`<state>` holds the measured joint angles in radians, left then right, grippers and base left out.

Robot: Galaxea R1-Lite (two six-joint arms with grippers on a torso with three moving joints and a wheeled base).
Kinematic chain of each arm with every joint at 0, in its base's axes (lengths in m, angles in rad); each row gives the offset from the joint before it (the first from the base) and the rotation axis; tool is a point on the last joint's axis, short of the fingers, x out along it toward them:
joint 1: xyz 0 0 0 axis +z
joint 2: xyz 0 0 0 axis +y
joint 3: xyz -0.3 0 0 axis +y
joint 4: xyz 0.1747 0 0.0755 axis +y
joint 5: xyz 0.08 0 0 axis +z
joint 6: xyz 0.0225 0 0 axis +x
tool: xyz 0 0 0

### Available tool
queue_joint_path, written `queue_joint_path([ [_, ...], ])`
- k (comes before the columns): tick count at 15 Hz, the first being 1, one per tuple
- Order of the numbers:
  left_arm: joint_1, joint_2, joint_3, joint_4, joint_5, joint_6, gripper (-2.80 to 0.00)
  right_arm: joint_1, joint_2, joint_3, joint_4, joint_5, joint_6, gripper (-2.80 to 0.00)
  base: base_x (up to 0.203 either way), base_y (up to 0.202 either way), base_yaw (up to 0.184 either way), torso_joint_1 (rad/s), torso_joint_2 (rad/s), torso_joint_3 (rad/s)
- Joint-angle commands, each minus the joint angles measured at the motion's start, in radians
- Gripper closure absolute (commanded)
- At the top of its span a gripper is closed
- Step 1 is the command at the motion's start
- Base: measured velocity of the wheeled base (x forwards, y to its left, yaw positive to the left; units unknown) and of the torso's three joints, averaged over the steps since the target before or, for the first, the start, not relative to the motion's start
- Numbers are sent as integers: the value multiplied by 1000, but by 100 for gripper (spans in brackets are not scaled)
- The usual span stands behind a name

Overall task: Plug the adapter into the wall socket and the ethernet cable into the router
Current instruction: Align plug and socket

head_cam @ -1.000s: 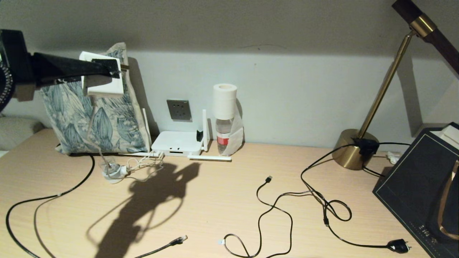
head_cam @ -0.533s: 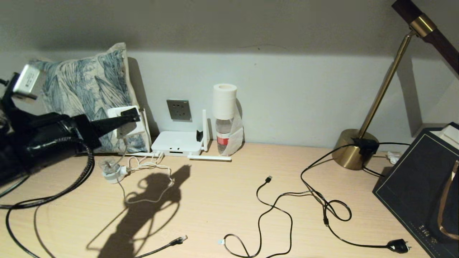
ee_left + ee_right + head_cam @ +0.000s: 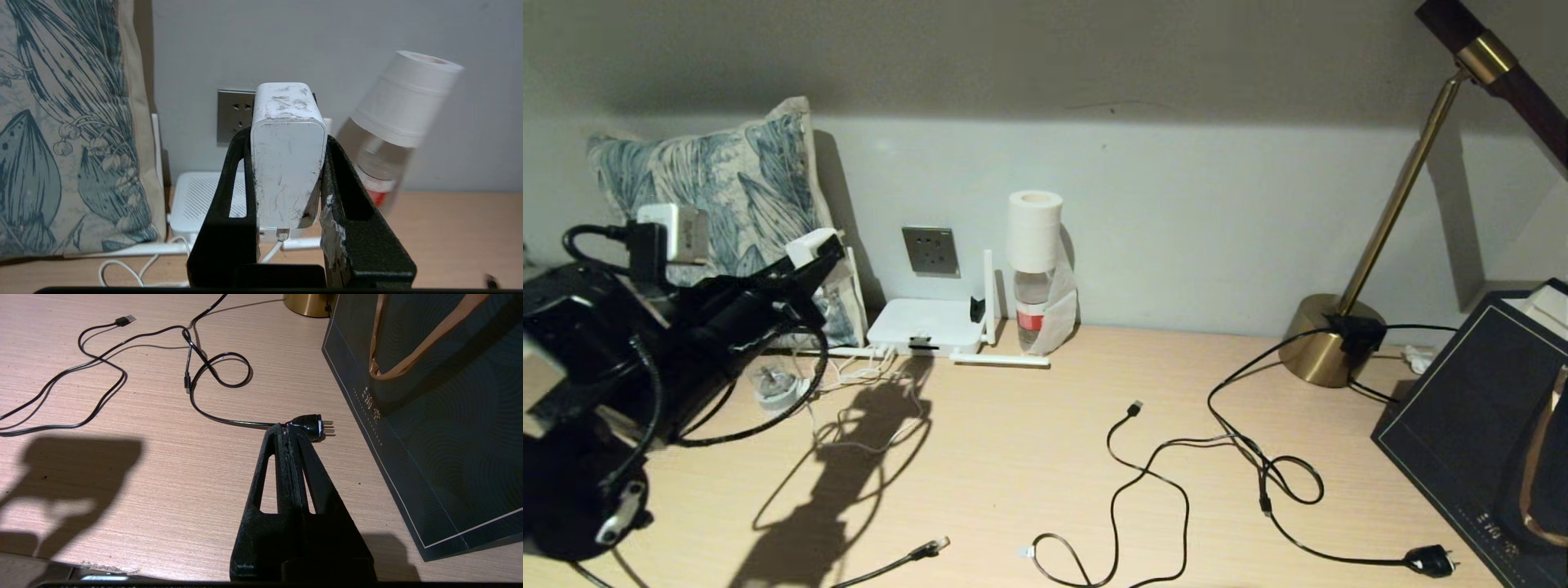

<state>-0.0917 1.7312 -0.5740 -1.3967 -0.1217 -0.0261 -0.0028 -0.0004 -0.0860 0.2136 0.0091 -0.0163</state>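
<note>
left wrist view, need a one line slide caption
Left gripper clamps the white adapter, aimed toward the grey wall socket above the router.

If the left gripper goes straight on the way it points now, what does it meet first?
Probably the wall socket: the left gripper, shut on the adapter, points at it. How far off it is stays unclear.

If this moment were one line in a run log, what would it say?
left gripper: shut on adapter, facing socket | right gripper: shut, parked over table | ethernet cable: loose on table
</note>
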Motion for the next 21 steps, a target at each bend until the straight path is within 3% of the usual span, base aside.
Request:
queue_joint_path([
  [1,-14,159,-24,-108,26,17,0,0,0,0,1,1,-1,0,0,0,0,0,0,0],
  [8,-36,436,-363,-126,34,54,0,0,0,0,1,2,-1,0,0,0,0,0,0,0],
  [21,-30,692,-717,-49,42,49,0,0,0,0,1,0,-1,0,0,0,0,0,0,0],
])
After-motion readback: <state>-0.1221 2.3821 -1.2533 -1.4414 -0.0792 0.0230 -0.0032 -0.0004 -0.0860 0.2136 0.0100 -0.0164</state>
